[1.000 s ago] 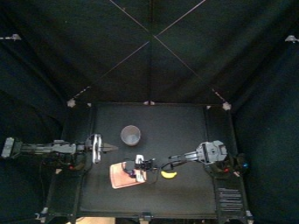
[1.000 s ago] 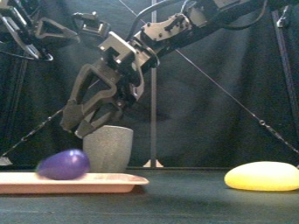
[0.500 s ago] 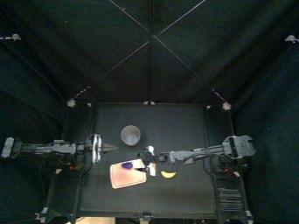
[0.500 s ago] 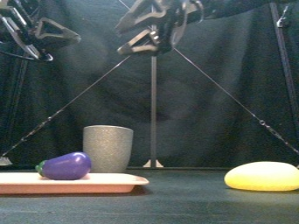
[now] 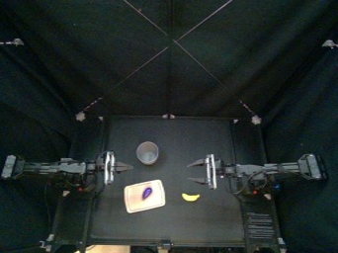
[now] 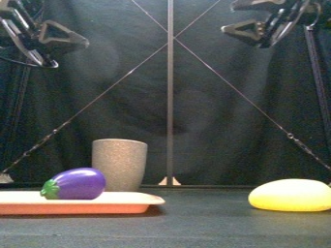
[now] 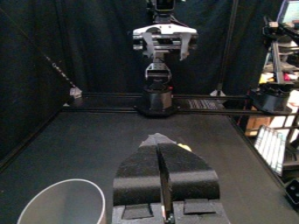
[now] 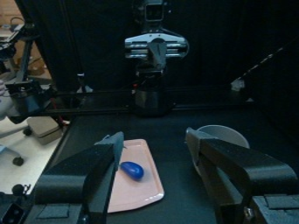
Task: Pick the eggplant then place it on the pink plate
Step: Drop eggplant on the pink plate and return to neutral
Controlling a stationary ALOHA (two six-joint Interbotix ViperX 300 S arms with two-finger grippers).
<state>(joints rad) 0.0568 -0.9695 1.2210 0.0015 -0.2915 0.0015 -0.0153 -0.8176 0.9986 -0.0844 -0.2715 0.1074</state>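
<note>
The eggplant (image 6: 75, 183) lies on the pink plate (image 6: 130, 201), near the grey cup (image 6: 119, 163). The right fingers (image 8: 233, 162) stand wide, empty, above the bench (image 5: 172, 138); the left fingers (image 7: 187, 175) are pressed together.

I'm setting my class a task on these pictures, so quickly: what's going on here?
The purple eggplant lies on the pink plate, with nothing gripping it. The right gripper hangs open and empty, high up on the right side. The left gripper rests shut at the left. A grey cup stands behind the plate; a yellow toy lies further right.
</note>
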